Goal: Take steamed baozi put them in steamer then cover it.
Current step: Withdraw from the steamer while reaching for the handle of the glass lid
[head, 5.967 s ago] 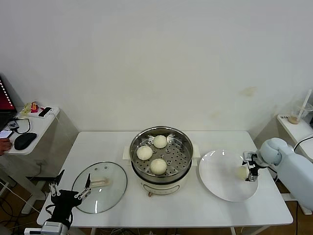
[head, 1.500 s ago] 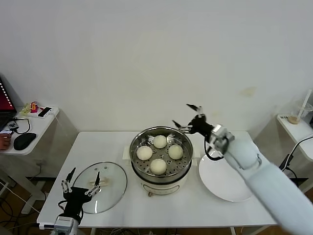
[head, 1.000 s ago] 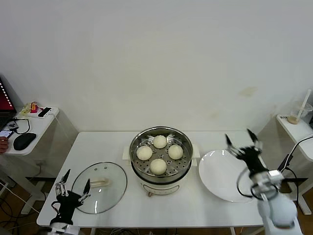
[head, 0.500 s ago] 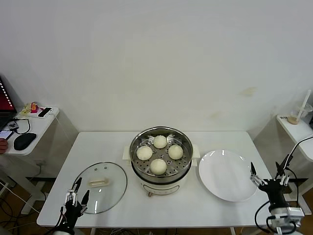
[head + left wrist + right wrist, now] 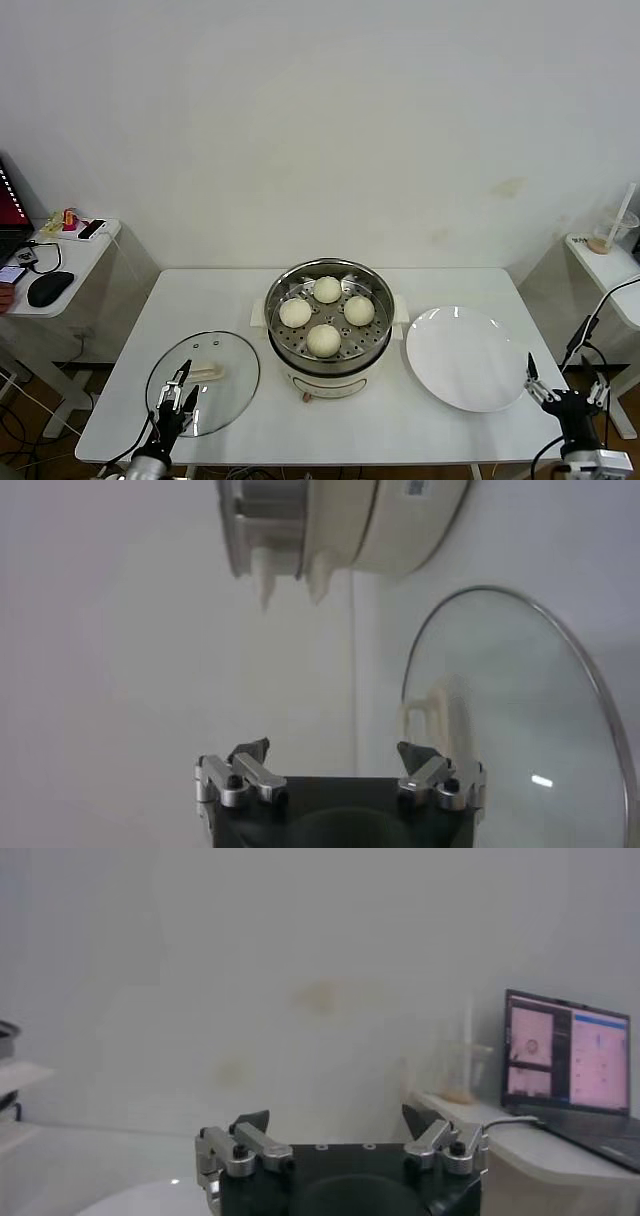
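Jaws spread wide and empty, the left gripper [image 5: 176, 399] hangs at the near edge of the table [image 5: 420, 420], with the glass cover [image 5: 203, 383] lying flat just ahead of its fingertips and the cover's cream handle [image 5: 204, 374] a little beyond them. All four baozi [image 5: 325, 340] sit inside the steamer [image 5: 330, 322], which stands uncovered beyond the cover and off to the jaws' right. The right gripper [image 5: 567, 394], its jaws likewise wide and holding nothing, waits raised at the table's near right corner, with the bare white plate [image 5: 466, 358] just ahead of it. The step in hand looks to be covering: the left jaws would do best to straddle the handle squarely across its narrow width, close firmly, lift the cover level, and lower it centred so the metal rim seats evenly on the steel basket.
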